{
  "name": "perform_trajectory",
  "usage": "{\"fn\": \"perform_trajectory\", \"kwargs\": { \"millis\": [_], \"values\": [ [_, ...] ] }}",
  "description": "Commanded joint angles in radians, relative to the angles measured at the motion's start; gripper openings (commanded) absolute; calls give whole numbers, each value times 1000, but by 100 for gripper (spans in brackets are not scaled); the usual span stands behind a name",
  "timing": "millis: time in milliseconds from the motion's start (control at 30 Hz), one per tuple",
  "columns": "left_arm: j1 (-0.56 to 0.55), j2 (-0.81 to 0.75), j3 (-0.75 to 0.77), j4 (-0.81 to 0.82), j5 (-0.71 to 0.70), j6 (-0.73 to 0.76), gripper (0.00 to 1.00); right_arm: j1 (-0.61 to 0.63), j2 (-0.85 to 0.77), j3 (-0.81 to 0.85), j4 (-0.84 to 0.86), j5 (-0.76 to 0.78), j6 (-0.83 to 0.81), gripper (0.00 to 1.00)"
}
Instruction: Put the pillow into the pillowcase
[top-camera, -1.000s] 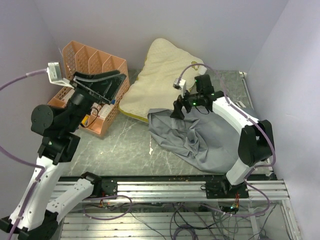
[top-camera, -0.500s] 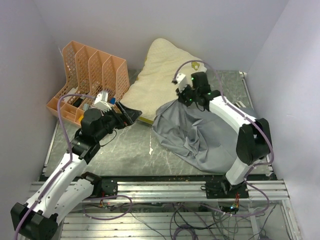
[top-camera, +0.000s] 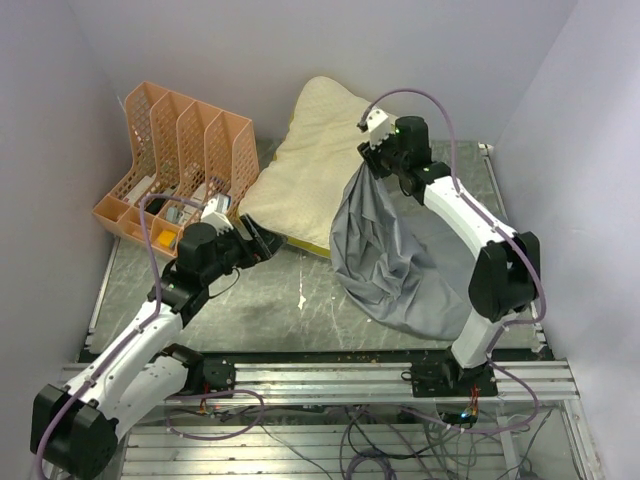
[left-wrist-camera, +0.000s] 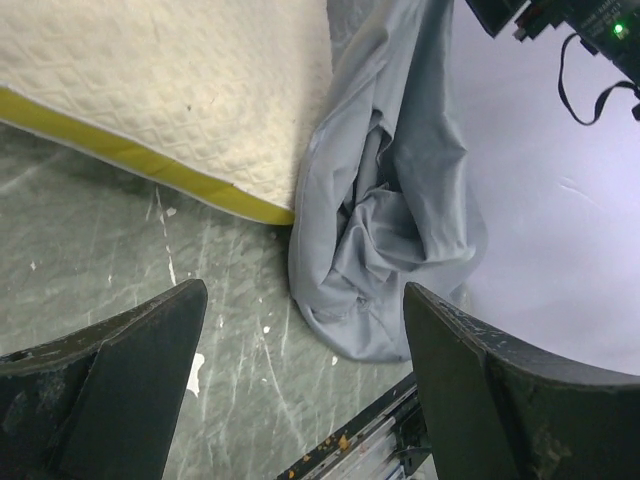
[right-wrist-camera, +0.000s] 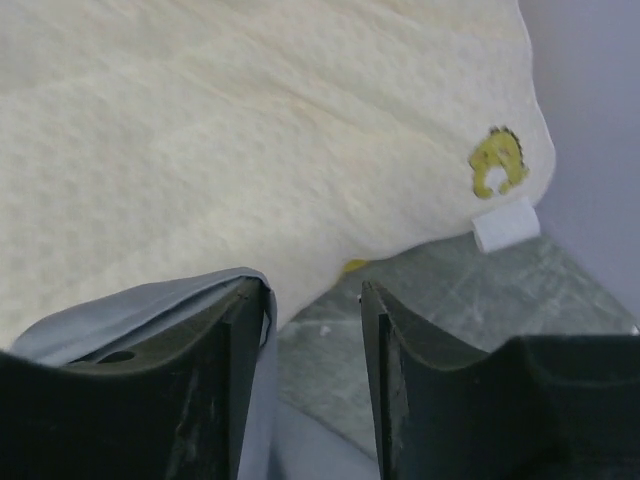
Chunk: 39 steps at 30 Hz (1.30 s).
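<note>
At back right | pillowcase (top-camera: 400, 262) hangs from right hand (top-camera: 367, 167) | pillow (top-camera: 310, 150) just behind

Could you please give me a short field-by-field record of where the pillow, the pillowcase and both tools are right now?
pillow: propped against the back wall, outside the case
pillowcase: hanging from right tool, lower part bunched on the table
right tool: raised, jaws apart, cloth draped over one finger
left tool: open, empty, raised, facing the pillow's yellow edge
also there: orange file rack, back left
</note>
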Motion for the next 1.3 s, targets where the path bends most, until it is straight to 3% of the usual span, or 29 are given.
{"fn": "perform_trajectory", "kwargs": {
  "millis": [0, 67, 267, 333, 400, 500, 633, 700, 800, 900, 967, 1100, 1267],
  "values": [
    [-4, 2, -15, 75, 32, -4, 90, -19, 68, 46, 58, 218, -55, 45],
    [-4, -5, -17, 60, 27, 3, 90, -46, 54, 45, 98, 274, -76, 46],
    [-4, -31, -25, 41, 12, 20, 91, -91, -67, 2, 85, 247, -120, 46],
    [-3, -31, -34, 59, 23, 13, 90, -108, -79, 9, 40, 228, -129, 55],
    [-4, -27, -37, 77, 32, 6, 90, -151, -9, 110, -134, 106, -111, 67],
    [-3, -14, -39, 105, 48, -1, 89, -201, 137, 285, -381, -67, -116, 72],
    [-15, 19, -37, 169, 72, 0, 85, -203, 88, 215, -334, -141, -124, 71],
    [-54, 52, -20, 198, 46, 29, 85, -203, 3, 130, -259, -199, -99, 64],
    [-166, 140, 21, 254, -48, 121, 85, -203, -30, 109, -286, -339, -69, 29],
    [-261, 282, 81, 328, -115, 216, 86, -192, 3, 135, -377, -383, -51, 22],
    [-288, 415, 130, 363, -136, 244, 86, -192, -26, 83, -381, -397, -39, 31],
    [-302, 636, 251, 416, -152, 234, 86, -187, -123, -99, -354, -372, -24, 63],
    [-323, 926, 496, 365, -178, 194, 88, -183, -108, -213, -346, -276, -28, 68]
  ]
}}
